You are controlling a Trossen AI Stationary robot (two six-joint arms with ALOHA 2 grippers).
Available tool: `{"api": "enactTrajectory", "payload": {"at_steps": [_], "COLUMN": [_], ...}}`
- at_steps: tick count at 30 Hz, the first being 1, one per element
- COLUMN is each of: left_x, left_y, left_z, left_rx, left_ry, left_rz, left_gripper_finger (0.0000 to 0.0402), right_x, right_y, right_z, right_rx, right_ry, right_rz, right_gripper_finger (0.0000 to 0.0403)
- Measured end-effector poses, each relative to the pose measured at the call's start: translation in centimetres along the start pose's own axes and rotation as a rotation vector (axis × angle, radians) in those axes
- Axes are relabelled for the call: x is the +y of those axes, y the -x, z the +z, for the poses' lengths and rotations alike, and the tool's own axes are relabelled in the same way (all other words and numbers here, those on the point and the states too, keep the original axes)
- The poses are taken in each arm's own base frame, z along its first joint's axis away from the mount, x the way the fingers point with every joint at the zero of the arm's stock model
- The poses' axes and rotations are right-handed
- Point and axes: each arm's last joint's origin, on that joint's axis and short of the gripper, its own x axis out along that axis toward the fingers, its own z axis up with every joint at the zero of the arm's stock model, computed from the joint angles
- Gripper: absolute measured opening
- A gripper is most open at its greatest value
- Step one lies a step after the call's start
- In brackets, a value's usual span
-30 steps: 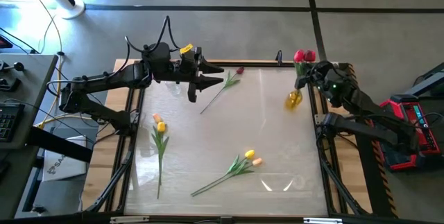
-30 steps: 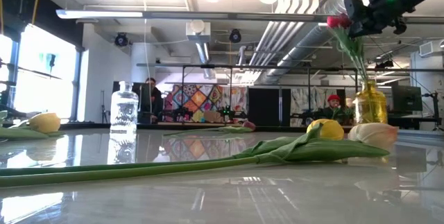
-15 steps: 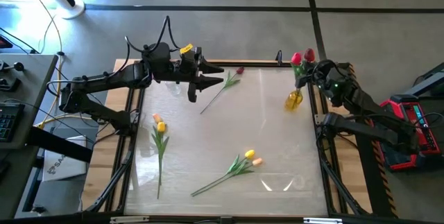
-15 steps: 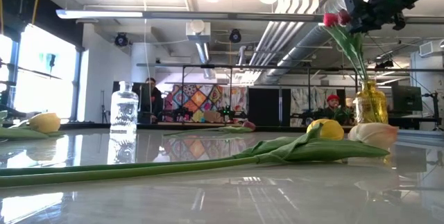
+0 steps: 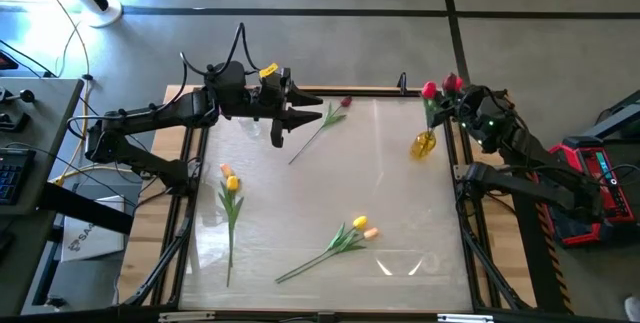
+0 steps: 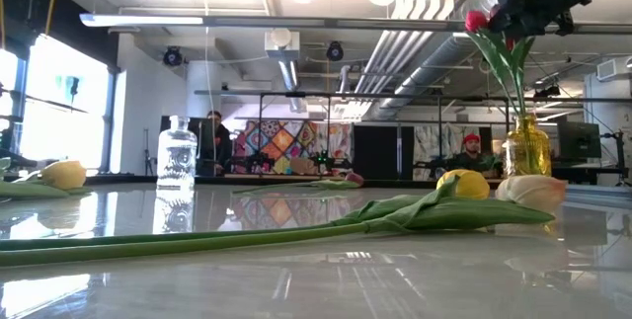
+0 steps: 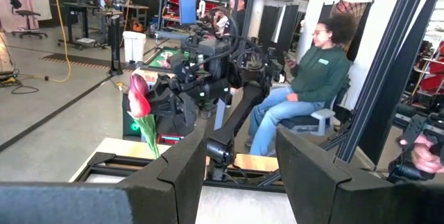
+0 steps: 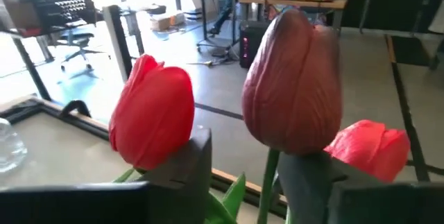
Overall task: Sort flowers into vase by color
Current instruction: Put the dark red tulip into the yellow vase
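A yellow vase (image 5: 423, 145) (image 6: 527, 146) stands near the table's far right corner with three tulips in it. In the right wrist view these are a red head (image 8: 152, 116), a dark maroon head (image 8: 295, 89) and another red head (image 8: 368, 148). My right gripper (image 5: 458, 101) (image 8: 243, 175) is open just below the heads, with the maroon tulip's stem (image 8: 267, 182) between its fingers. My left gripper (image 5: 308, 109) (image 7: 241, 175) hangs open over the far left of the table. A maroon tulip (image 5: 345, 103) lies flat just beyond it. My right gripper has the maroon tulip's stem (image 8: 268, 172) standing between its open fingers, close to one finger (image 8: 305, 182), high on the stem just under the head. I cannot tell whether that finger touches it. The stem's lower end sits in the yellow vase.
A clear glass vase (image 6: 178, 156) stands at the far left. Two yellow-orange tulips (image 5: 231, 178) lie by the left edge. A yellow and an orange one (image 5: 362, 228) (image 6: 469, 183) lie near the front. The table's middle is bare. People sit beyond the table (image 7: 312, 78).
My right gripper has drifted a little toward the table's right edge and slightly up. The tulip heads in the yellow vase have swung with it and spread apart, while their stems have stayed in the vase.
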Motion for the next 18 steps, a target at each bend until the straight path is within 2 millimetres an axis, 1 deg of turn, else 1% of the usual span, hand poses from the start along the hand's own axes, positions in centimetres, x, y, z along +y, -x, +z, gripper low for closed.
{"api": "enactTrajectory", "payload": {"at_steps": [3,7,18], "left_x": [0.01,0.0,0.01], "left_y": [0.0,0.0,0.0], "left_z": [0.0,0.0,0.0], "left_rx": [0.0,0.0,0.0], "left_ry": [0.0,0.0,0.0], "left_rz": [0.0,0.0,0.0], "left_gripper_finger": [0.0163,0.0163,0.0163], "right_x": [-0.18,-0.4,-0.43], "right_y": [0.4,0.88,1.06], "right_z": [0.33,0.7,0.22], "right_rx": [-0.037,-0.078,-0.035], "right_ry": [0.003,-0.002,0.032], "right_rz": [0.005,0.009,0.045], "right_gripper_finger": [0.0163,0.0169,0.017]}}
